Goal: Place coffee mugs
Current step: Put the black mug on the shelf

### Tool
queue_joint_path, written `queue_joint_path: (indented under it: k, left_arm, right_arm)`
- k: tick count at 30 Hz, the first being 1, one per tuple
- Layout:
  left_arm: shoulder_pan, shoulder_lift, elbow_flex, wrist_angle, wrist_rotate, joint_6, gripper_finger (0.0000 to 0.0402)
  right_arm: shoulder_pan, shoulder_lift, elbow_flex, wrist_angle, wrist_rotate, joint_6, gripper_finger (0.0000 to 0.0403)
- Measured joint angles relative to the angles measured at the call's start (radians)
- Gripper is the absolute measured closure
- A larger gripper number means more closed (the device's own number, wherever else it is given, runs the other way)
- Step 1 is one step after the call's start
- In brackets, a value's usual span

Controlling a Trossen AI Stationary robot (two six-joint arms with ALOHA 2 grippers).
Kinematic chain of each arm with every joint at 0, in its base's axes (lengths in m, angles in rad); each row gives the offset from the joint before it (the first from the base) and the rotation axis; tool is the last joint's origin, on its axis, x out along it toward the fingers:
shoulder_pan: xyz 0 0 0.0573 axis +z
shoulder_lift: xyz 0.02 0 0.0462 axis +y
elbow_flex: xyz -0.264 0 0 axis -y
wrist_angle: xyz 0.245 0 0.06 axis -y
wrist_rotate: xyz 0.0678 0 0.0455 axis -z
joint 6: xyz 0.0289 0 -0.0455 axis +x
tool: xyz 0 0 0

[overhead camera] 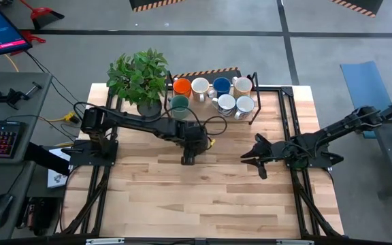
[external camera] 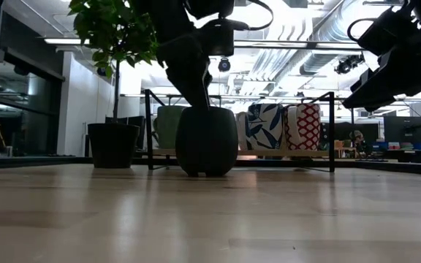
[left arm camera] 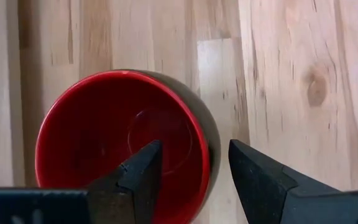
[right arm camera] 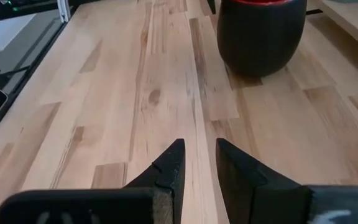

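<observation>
A dark mug with a red inside (left arm camera: 110,137) stands upright on its base on the table (external camera: 207,142), in front of the rack; it also shows in the right wrist view as the dark mug (right arm camera: 261,34). My left gripper (left arm camera: 194,149) comes at it from above and is open. One finger is inside the mug and the other outside its wall, and no touch shows. Several other mugs stand on the rack at the far edge, among them orange (overhead camera: 181,86), blue (overhead camera: 221,86) and teal-green (overhead camera: 180,103). My right gripper (right arm camera: 199,146) hovers open at the table's right, holding nothing.
A black wire rack (overhead camera: 254,102) runs along the far edge. A potted plant (overhead camera: 141,75) in a dark pot stands at its left end. Bare wood (overhead camera: 203,197) lies between the arms and the near edge.
</observation>
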State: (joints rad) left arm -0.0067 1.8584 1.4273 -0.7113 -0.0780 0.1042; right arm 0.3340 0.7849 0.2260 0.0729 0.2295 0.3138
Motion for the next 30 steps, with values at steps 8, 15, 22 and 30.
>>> queue_joint_path:
  k: [8,15,22,30]
  left_arm:
    - [0.000,-0.007,0.000,-0.113,0.000,0.188,0.0229]
    - [0.000,-0.007,0.000,-0.135,-0.010,0.283,0.0229]
    - [0.001,0.003,-0.001,-0.132,-0.011,0.369,0.0229]
    - [0.000,0.003,-0.001,-0.123,-0.009,0.395,0.0256]
  right_arm:
    - [0.000,0.000,0.000,-0.035,0.000,0.056,0.0332]
    - [0.000,0.000,0.000,-0.043,0.000,0.079,0.0332]
    - [0.000,0.000,0.000,-0.044,-0.001,0.108,0.0332]
    - [0.000,0.000,0.000,-0.049,0.000,0.108,0.0332]
